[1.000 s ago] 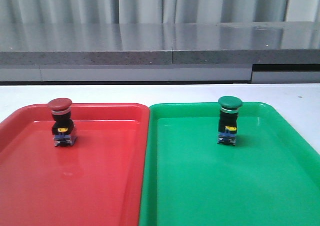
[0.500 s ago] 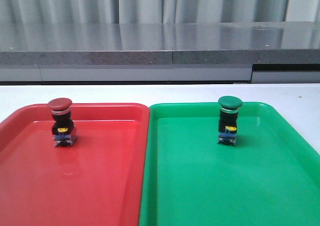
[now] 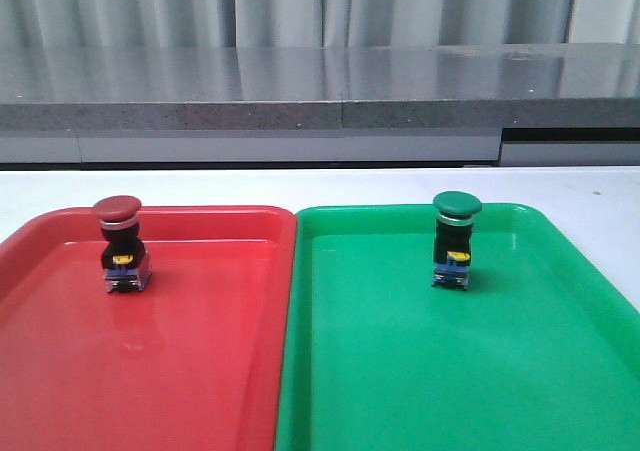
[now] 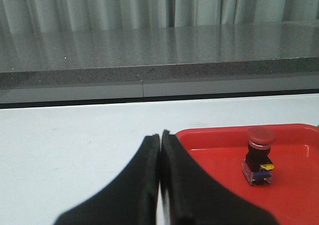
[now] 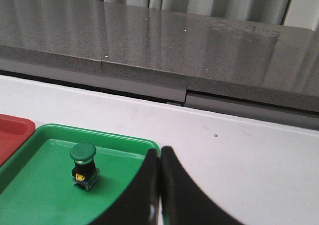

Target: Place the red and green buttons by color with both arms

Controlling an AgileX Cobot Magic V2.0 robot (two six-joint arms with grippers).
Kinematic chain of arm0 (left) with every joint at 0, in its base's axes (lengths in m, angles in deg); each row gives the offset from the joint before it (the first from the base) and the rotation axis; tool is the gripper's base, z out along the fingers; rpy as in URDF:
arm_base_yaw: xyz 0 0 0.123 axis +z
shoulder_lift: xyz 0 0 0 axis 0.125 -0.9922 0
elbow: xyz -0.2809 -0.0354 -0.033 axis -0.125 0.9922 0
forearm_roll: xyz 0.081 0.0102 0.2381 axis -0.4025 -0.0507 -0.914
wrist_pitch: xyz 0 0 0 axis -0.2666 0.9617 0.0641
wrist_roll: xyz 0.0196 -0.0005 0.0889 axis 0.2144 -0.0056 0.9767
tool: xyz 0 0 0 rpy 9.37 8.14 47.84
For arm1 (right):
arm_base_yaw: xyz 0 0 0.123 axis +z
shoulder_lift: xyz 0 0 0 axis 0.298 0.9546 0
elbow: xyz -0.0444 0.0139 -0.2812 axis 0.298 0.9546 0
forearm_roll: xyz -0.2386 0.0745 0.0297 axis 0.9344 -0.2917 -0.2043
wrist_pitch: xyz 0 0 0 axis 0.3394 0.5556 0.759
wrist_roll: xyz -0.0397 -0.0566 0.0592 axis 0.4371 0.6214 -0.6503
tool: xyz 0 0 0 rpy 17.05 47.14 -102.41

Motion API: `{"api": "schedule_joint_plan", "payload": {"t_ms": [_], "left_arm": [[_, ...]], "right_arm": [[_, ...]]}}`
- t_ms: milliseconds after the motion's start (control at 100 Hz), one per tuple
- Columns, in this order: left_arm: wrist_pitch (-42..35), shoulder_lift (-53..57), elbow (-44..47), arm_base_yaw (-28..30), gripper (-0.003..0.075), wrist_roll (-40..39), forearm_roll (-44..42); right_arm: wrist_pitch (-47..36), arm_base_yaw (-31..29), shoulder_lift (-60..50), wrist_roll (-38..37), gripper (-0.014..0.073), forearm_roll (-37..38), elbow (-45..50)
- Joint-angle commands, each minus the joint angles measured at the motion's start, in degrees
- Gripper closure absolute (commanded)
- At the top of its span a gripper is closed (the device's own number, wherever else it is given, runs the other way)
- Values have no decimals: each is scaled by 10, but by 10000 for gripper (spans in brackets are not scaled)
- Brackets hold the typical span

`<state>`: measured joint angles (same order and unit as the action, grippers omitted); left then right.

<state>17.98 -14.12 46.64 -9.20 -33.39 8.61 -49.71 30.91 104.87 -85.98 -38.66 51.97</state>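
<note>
Your left gripper [image 4: 160, 150] and right gripper [image 5: 159, 162] are both pinched closed and empty. The red button [image 3: 120, 243] stands upright in the red tray [image 3: 60, 371], the green button [image 3: 455, 239] in the green tray [image 3: 560, 371]. Both look sorted, so keep clear of them.

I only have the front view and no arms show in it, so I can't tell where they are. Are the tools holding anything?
Observer: No. The left tool is shut on nothing; the red button stands apart from it in the red tray.
Operator: And the right one?
Observer: The right tool is also shut and empty, its fingers pressed together.
Operator: Where does it sit relative to the green button?
Observer: Its wrist view shows the green button upright in the green tray, clear of the fingers, which overlap the tray's corner in the picture.
</note>
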Motion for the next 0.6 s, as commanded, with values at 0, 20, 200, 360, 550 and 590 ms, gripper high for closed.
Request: {"api": "schedule_joint_plan", "payload": {"t_ms": [0, 20, 200, 360, 550, 590], "left_arm": [[-48, 19, 15, -5, 739, -5, 5], [-48, 19, 15, -5, 739, -5, 5], [-48, 19, 15, -5, 739, -5, 5], [-48, 19, 15, -5, 739, -5, 5], [-48, 19, 15, -5, 739, -5, 5], [-48, 19, 15, -5, 739, -5, 5]], "right_arm": [[-59, -11, -17, 27, 661, -17, 14], [-62, -14, -24, 31, 661, -26, 19], [-94, -66, -88, 67, 661, -99, 90], [-132, -89, -136, 67, 661, -101, 146], [-155, -89, -183, 67, 661, -101, 197], [-163, -89, -183, 67, 661, -101, 206]]}}
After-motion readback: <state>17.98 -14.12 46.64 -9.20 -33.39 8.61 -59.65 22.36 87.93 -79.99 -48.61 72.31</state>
